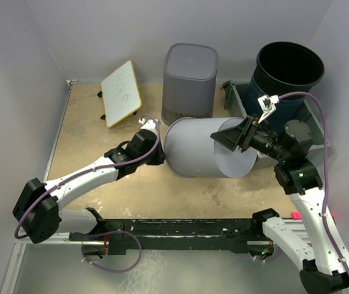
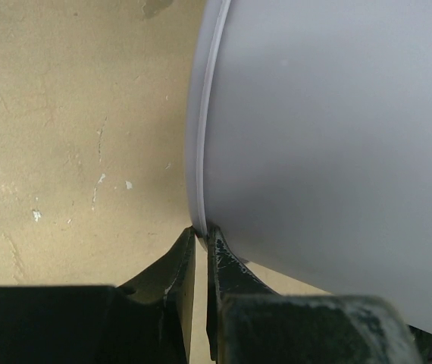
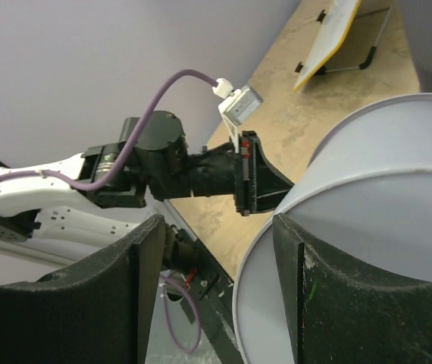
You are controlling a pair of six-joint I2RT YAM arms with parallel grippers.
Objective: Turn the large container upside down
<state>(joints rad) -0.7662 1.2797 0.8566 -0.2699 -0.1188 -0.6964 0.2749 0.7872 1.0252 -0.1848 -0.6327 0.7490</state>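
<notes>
Container (image 1: 196,150) lies sideways mid-table, axis nine to three. Your left gripper (image 2: 201,236) pinches its nine-o'clock rim; right gripper (image 3: 217,227) at the three-o'clock end stands open astride that edge. Arms equally close.

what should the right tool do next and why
Probably open the right tool wider, clear of the container's edge: its jaws stand open around that edge, the left tool is shut on the opposite edge, and the container lies on its side.
</notes>
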